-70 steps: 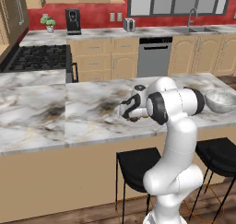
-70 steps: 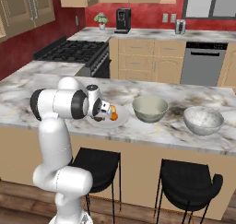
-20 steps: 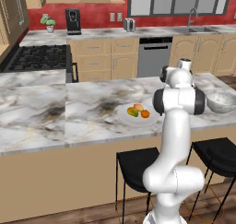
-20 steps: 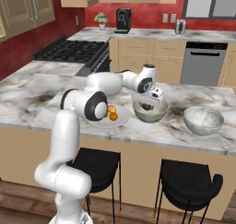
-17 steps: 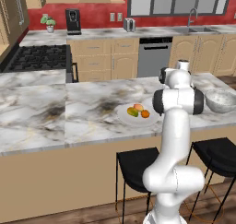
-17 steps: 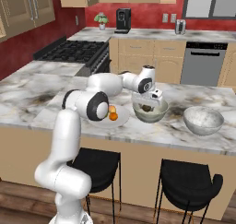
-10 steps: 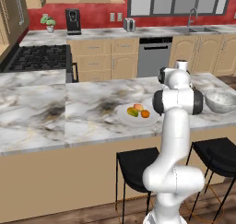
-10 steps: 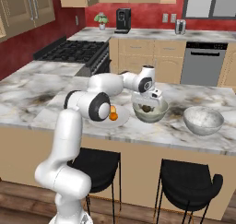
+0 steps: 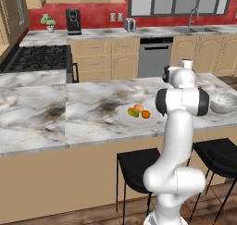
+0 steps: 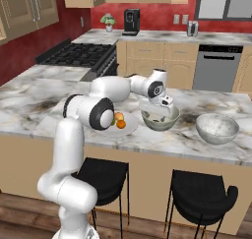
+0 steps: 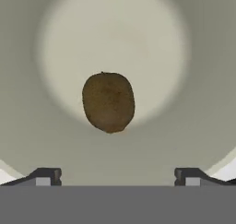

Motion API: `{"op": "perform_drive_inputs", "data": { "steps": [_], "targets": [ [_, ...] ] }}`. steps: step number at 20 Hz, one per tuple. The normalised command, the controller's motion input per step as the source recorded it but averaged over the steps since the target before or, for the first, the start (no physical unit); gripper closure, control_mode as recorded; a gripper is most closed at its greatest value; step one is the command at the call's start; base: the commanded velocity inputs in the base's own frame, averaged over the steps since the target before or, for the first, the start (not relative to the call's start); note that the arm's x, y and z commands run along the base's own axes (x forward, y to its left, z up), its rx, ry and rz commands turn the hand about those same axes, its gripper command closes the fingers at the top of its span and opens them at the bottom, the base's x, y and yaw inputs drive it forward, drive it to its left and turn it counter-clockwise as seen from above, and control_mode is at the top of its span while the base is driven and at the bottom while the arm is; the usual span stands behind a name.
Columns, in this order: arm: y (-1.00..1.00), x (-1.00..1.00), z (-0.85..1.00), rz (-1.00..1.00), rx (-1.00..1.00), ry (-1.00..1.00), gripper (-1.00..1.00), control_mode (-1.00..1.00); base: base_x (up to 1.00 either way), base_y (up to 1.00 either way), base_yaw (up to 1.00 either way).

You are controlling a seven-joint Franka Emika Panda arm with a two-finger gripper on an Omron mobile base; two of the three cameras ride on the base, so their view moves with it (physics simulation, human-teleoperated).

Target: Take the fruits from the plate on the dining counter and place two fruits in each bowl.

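Observation:
My gripper hangs over the dull grey-green bowl and is open, fingertips far apart with nothing between them. The dark olive-brown fruit lies free on the floor of this bowl, below the hand. The white plate sits just left of the bowl on the dining counter. On the plate lie an orange fruit, a yellow-green one and a peach one. My arm hides the grey-green bowl in the left base view.
The speckled grey-white bowl stands to the right of the grey-green one, near the counter's right end. Black stools stand under the counter's front edge. A stove stands along the left wall and cabinets line the far wall.
The arm swung from the plate to over the grey-green bowl. In the last second the jaws opened and the brown fruit dropped into the bowl.

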Motion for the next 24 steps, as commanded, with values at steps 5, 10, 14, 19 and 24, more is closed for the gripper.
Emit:
{"op": "perform_drive_inputs", "data": {
  "steps": [5, 10, 14, 19, 24],
  "targets": [
    [0.57, -0.69, 0.34, 0.0, 0.0, -0.03, -1.0, -1.0, 0.0, 0.0, 0.0],
    [0.5, -0.31, 0.38, 0.0, -0.01, -0.19, -1.0, -1.0, 0.0, 0.0, 0.0],
    [0.9, 0.06, -0.29, 0.11, -0.04, -0.12, -1.0, -1.0, 0.0, 0.0, 0.0],
    [0.64, 0.36, -0.42, 0.24, 0.0, -0.05, -1.0, -1.0, 0.0, 0.0, 0.0],
    [0.33, 0.54, -0.1, 0.19, 0.01, 0.1, -1.0, -1.0, 0.0, 0.0, 0.0]
  ]
}}
